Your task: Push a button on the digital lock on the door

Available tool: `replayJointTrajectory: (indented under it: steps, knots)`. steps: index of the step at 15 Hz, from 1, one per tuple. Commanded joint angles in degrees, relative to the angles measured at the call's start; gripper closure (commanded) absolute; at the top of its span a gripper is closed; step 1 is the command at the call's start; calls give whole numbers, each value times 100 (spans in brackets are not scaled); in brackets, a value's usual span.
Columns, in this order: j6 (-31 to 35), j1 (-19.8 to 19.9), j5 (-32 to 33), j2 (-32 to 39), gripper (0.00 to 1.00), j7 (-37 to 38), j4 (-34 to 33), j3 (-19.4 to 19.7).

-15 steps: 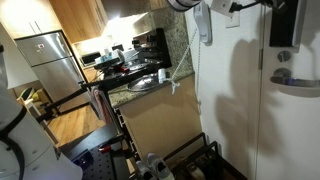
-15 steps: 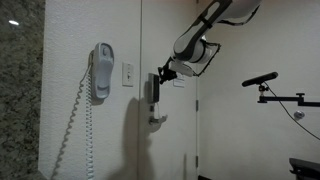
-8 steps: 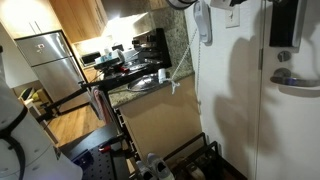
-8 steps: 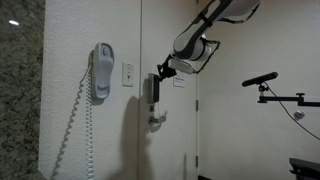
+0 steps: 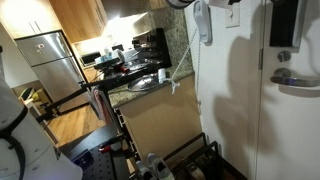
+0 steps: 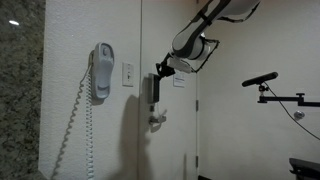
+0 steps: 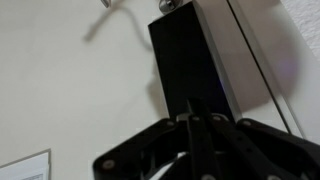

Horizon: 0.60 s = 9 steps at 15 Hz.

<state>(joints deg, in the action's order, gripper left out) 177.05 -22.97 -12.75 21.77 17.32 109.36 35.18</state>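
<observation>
In an exterior view, a speckled stone wall (image 6: 20, 100) is far on the left. Next comes a white wall phone (image 6: 102, 72) with a curly cord, and then a small white switch plate (image 6: 127, 72). Just past that is the digital lock (image 6: 153, 90), a tall black panel on the white door (image 6: 175, 145). A silver lever handle (image 6: 157, 121) sits just under the lock. The gripper (image 6: 162, 70) is up by the top part of the lock. It hangs from the robot arm (image 6: 200, 35), which reaches in from the right. Farther right stands a black stand (image 6: 265, 85), well away from the door.

From this side I cannot tell if the gripper is touching the lock.

In the wrist view, the black lock fills the middle. The two fingers (image 7: 190, 125) are pressed tight together with nothing between them, like one pointing finger. They aim at the shiny black face.

The job looks close to the push itself. But a few things could go wrong.

- No buttons show on the dark face, so the tip could land between buttons or on a bare spot, and nothing would happen.
- The face is smooth and shiny, so a tip that comes in tilted could slide sideways.
- A push that is too hard could scratch the panel or strain the arm.
- If the gripper drops too low, it could bump the lever handle.
</observation>
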Motion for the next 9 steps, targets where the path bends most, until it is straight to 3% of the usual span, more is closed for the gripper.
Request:
replayJointTrajectory:
  steps: [1, 9]
  knots:
    - [-140, -21, 23, 28, 100, 34, -150, 53]
    - [-175, 78, -36, 58, 100, -3, -181, -85]
